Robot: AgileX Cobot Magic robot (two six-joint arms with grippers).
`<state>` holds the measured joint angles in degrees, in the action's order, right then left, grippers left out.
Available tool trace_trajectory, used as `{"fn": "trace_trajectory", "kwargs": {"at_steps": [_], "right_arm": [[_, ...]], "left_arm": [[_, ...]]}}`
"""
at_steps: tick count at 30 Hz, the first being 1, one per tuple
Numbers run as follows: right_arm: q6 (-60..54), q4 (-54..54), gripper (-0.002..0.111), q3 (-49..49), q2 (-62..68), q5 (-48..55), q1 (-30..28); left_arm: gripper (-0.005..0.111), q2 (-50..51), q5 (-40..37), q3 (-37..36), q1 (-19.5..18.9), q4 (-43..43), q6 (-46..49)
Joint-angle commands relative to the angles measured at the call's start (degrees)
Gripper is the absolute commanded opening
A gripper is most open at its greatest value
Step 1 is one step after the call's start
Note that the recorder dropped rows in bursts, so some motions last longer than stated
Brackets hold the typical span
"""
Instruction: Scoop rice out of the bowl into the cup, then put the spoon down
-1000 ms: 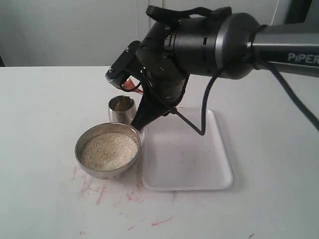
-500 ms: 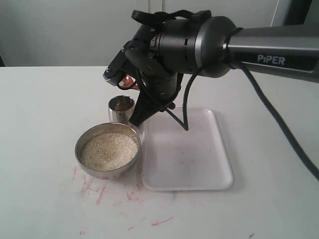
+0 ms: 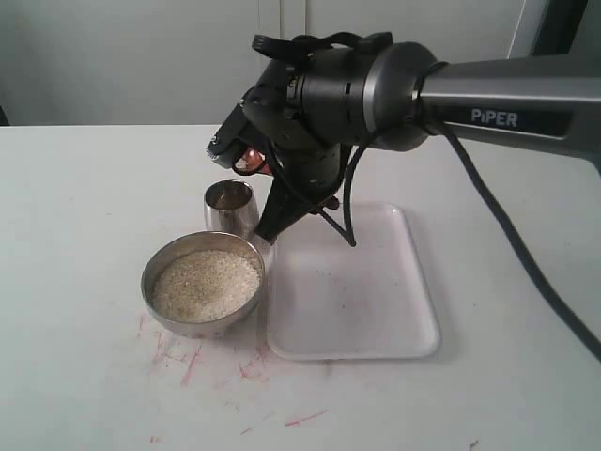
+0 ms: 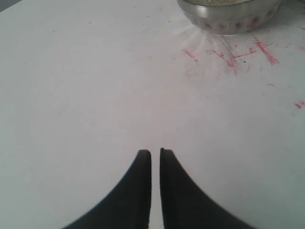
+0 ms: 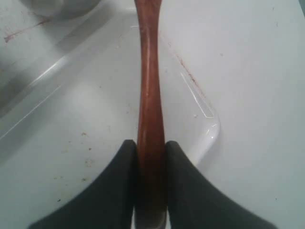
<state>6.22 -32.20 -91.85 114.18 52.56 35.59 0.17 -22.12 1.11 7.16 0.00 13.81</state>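
Observation:
The steel bowl [image 3: 202,282] holds a level heap of off-white rice [image 3: 206,284] at the front left. Just behind it stands the small steel cup [image 3: 230,208]; what is inside it is unclear. My right gripper [image 3: 267,225] points steeply down between the cup and the tray, shut on the reddish-brown wooden spoon [image 5: 149,86]. In the right wrist view that gripper [image 5: 151,143] clamps the slim handle, which runs out over the tray; the scoop is out of frame. My left gripper [image 4: 155,151] hovers over bare table, jaws nearly touching and empty, with the bowl [image 4: 228,16] beyond it.
A shallow white tray [image 3: 352,334] lies right of the bowl, its corner [image 5: 209,129] under the spoon handle. Red scribble marks [image 3: 188,362] stain the white table in front of the bowl. The bulky right arm [image 3: 376,89] hangs over the cup and tray.
The right arm has swung slightly left and its wrist has turned a little, fingertips staying beside the cup. Bowl, cup and tray have not moved.

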Motion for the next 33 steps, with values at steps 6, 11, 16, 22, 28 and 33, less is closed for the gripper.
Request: {"fn": "trace_trajectory", "kwargs": {"at_steps": [6, 11, 16, 22, 28, 33], "right_arm": [[0.1, -4.1, 0.0, -0.3, 0.7, -0.1, -0.3], [0.1, -6.5, 0.0, -0.8, 1.0, 0.0, -0.3], [-0.4, -7.0, 0.0, -1.4, 1.4, -0.6, -0.3], [-2.7, -7.8, 0.0, -1.5, 1.4, -1.2, -0.3], [-6.9, -8.7, 0.0, -1.5, 1.4, -2.1, -0.3], [-11.1, -9.8, 0.0, -1.5, 1.4, -3.0, -0.3]], "left_arm": [[0.014, -0.2, -2.4, -0.5, 0.4, 0.0, -0.3], [0.014, -0.2, -2.4, -0.5, 0.4, 0.0, -0.3], [0.014, -0.2, -2.4, -0.5, 0.4, 0.0, -0.3], [0.014, -0.2, -2.4, -0.5, 0.4, 0.0, -0.3], [0.014, -0.2, -2.4, -0.5, 0.4, 0.0, -0.3], [0.014, -0.2, -2.4, -0.5, 0.4, 0.0, -0.3]]}}
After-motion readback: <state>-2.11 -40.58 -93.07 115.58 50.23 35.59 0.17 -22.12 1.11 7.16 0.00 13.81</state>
